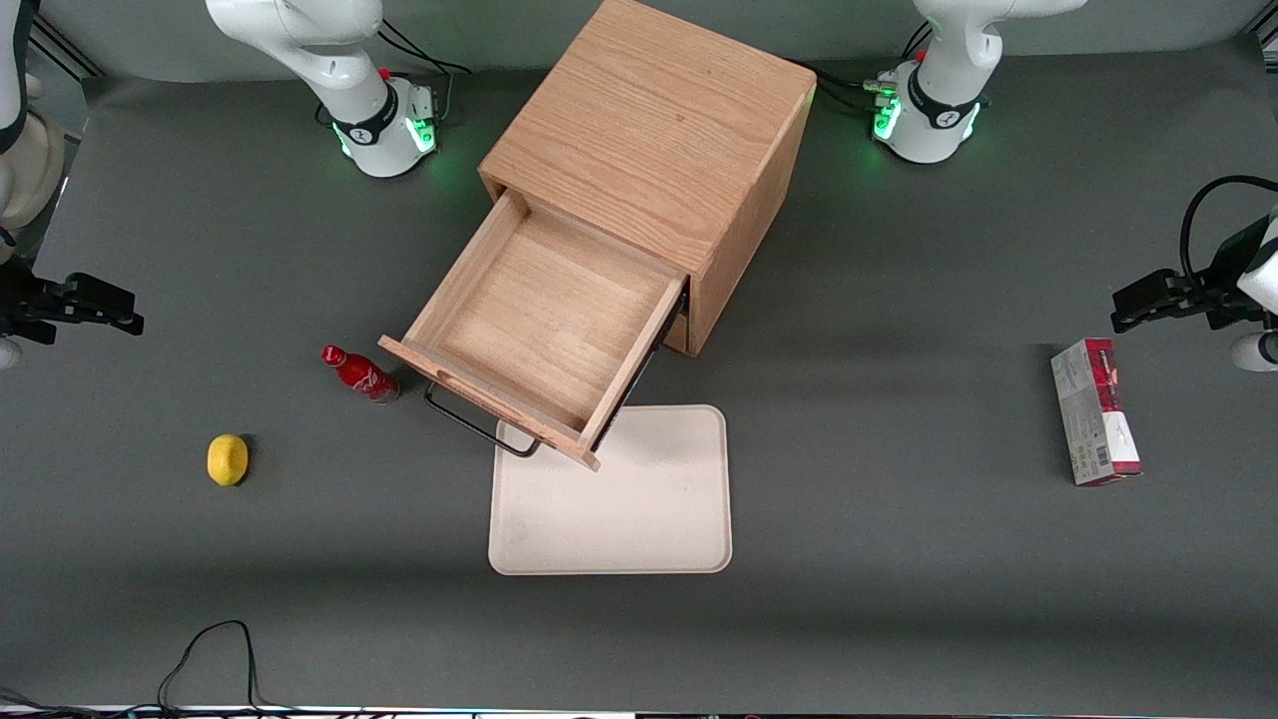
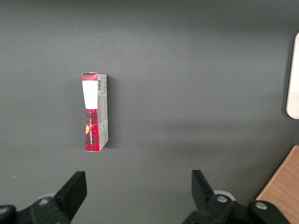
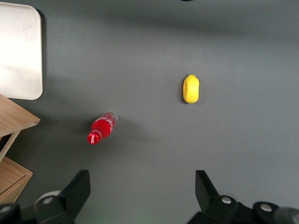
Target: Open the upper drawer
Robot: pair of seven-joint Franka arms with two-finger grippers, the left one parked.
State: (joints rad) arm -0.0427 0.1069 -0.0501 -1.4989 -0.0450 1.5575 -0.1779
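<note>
Upper drawer (image 1: 539,330) looks pulled fully out, so basically done. Gripper (image 1: 75,305) hangs spread and empty, well away toward the working arm's end of the table (image 1: 899,599).

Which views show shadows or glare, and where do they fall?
Front view: the open upper drawer shades the tray; green base lights glow. Right wrist view: the open gripper hovers over the table; the bottle casts a soft shadow; the tray looks overexposed.

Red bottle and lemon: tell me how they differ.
The red bottle is red and long with a narrow capped neck; the lemon is yellow and rounded. The bottle lies beside the open upper drawer; the lemon lies apart, nearer the front camera. Both rest on the table below the open gripper, which holds nothing.
</note>
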